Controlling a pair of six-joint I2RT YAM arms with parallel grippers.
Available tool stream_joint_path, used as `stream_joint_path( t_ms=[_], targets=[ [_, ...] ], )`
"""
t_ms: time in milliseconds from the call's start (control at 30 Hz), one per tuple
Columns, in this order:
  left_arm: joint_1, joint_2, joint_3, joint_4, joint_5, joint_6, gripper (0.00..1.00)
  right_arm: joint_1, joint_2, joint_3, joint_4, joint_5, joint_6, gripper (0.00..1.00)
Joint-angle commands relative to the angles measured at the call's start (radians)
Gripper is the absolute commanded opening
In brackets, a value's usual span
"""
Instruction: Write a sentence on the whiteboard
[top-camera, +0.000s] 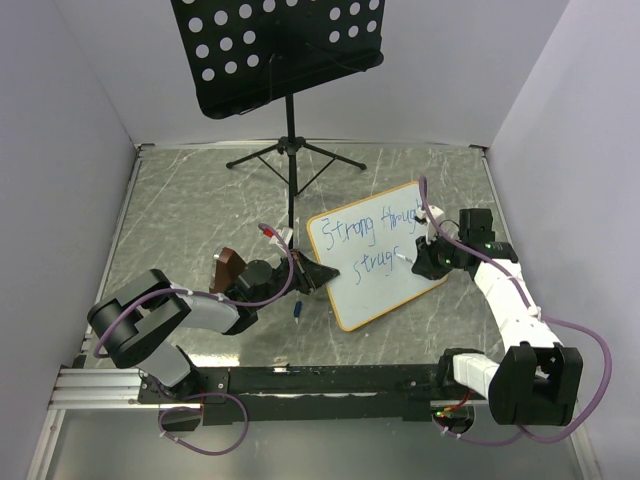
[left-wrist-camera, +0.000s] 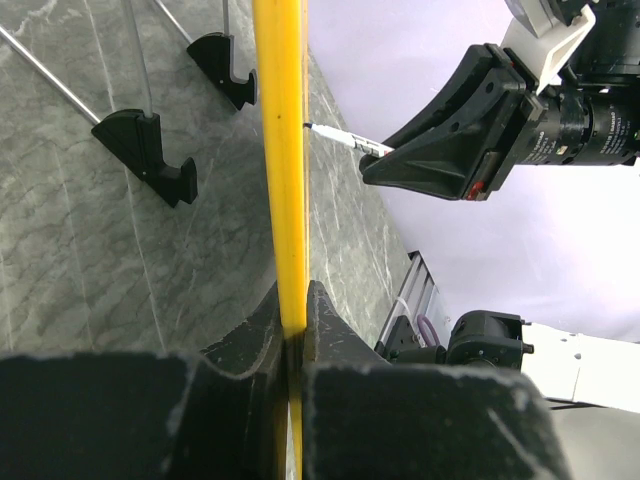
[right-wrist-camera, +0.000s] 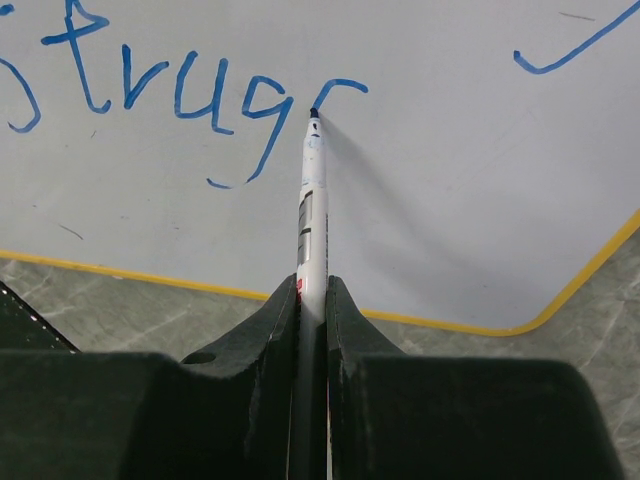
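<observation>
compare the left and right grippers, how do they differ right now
The left gripper clamps the yellow frame edge of the whiteboard; the right gripper clamps a marker. The left sits at the board's side, the right over its face, marker tip touching the blue writing. Both are shut.

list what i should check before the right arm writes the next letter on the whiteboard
1. Marker clamped in the right gripper: ok.
2. Marker tip on the whiteboard, at the half-drawn second g: ok.
3. Left gripper shut on the whiteboard's yellow frame edge: ok.
4. Bare white to the right of the tip for more letters: ok.
5. The sentence complete: not ok, the second line stops at "strug".
6. Whiteboard lying flat on the table: no, it is held tilted up.
</observation>
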Motion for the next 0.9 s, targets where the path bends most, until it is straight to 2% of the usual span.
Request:
stream_joint_path(
  t_ms=[0, 367, 867],
  targets=[
    [-0.007, -0.003, 0.032, 0.122, 0.048, 0.04, 0.01, 0.001, -0.025, -0.016, -0.024, 0.004, -0.039, 0.0],
    [-0.009, -0.004, 0.03, 0.122, 0.05, 0.04, 0.01, -0.033, -0.038, 0.001, 0.047, 0.047, 0.033, 0.0],
    [-0.007, 0.0, 0.038, 0.121, 0.055, 0.04, 0.01, -0.03, 0.036, 0.071, 0.073, 0.032, 0.077, 0.0]
  ],
)
